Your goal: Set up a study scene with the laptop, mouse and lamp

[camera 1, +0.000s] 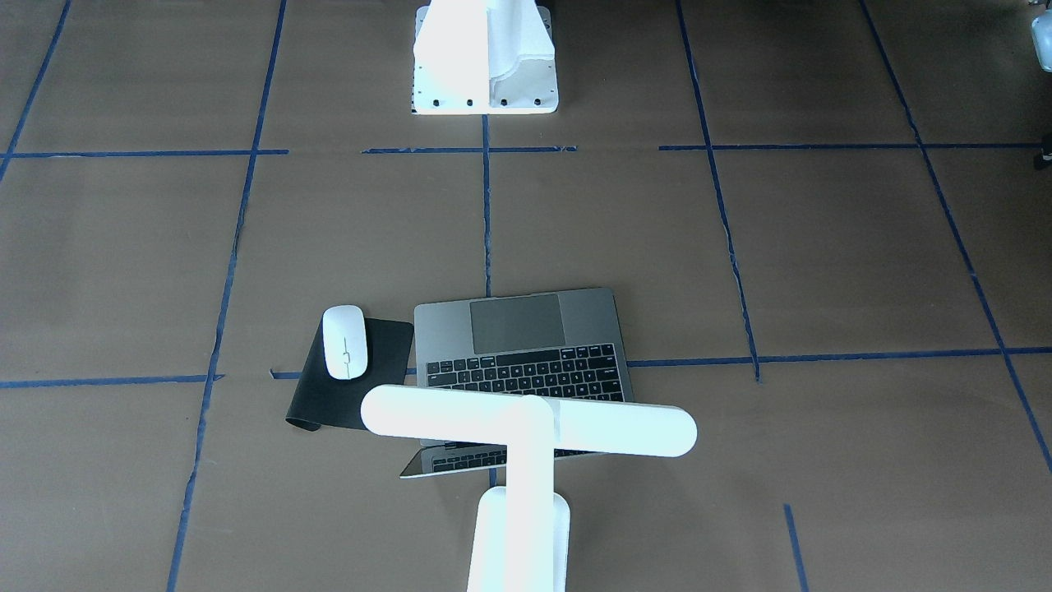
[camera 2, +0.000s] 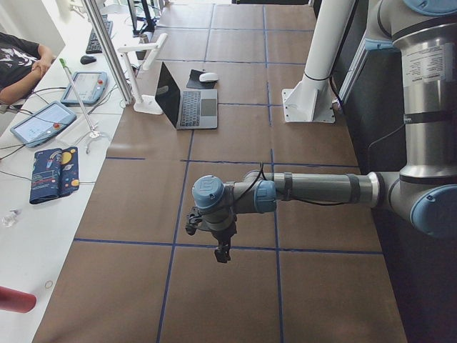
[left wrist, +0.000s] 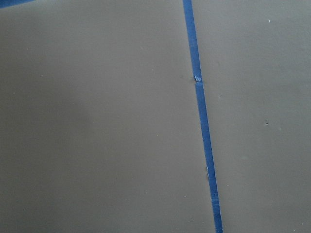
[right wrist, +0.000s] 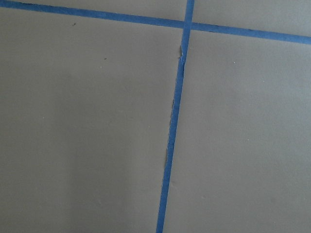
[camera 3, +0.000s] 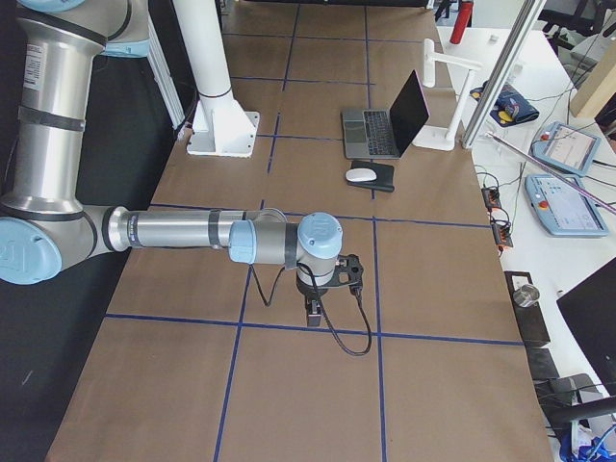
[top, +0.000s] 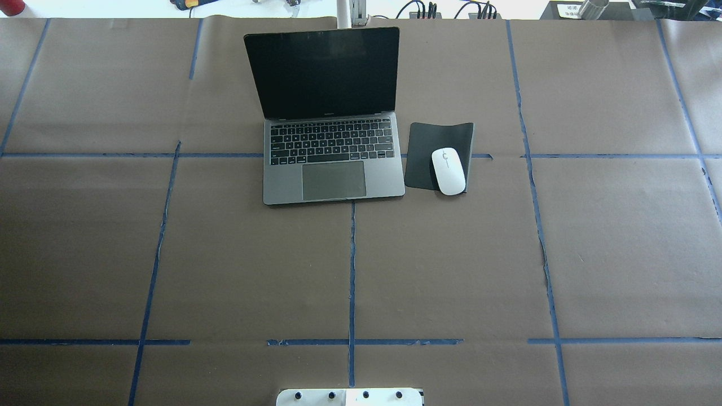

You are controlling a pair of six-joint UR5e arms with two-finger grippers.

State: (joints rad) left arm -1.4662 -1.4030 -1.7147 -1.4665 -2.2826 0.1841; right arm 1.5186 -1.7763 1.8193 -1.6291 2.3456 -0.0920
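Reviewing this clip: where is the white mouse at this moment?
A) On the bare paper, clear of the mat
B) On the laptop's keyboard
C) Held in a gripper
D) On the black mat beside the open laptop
D: the overhead view shows the mouse lying on the black mat, next to the open laptop, with no gripper near it.

- Laptop (top: 330, 141): matt grey metal, glossy dark screen.
- Mouse (top: 448, 171): smooth, glossy white plastic.
- Lamp (camera 1: 526, 432): glossy white.
- Mat (top: 434, 144): matt black.
- Table (top: 225, 254): matt brown paper, blue tape (top: 352, 270).
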